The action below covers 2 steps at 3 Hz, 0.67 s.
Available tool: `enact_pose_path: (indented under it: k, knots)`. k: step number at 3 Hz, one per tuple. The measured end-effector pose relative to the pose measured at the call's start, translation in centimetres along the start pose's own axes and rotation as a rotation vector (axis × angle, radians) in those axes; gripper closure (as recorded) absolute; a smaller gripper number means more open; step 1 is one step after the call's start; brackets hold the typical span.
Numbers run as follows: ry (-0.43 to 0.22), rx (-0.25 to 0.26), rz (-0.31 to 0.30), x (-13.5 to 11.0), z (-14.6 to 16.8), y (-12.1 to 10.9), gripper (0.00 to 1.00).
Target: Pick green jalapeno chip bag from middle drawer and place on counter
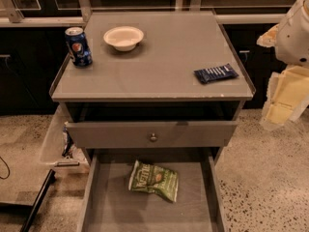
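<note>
The green jalapeno chip bag [154,180] lies flat on the floor of the open middle drawer [104,204], near its back and a little right of centre. The counter [159,62] is above it. My arm hangs at the right edge of the view, beside the cabinet and off to the right of the counter. Its pale gripper [284,100] is well above the counter's height. It is well away from the bag and touches nothing.
On the counter stand a blue soda can [78,46] at the left, a white bowl [123,37] at the back, and a dark blue snack wrapper [216,73] at the right. A grey drawer front with a round knob [153,137] sits above the open drawer. A pale bin [57,139] stands left of the cabinet.
</note>
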<state>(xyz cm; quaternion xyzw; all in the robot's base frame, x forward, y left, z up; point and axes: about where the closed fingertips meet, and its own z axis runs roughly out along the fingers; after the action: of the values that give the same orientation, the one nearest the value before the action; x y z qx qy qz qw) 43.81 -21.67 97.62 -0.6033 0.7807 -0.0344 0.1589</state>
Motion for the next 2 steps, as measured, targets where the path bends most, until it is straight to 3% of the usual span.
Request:
enact_pose_path:
  k: [2]
  knots:
    - [-0.004, -0.023, 0.005, 0.2, 1.8, 0.5, 0.0]
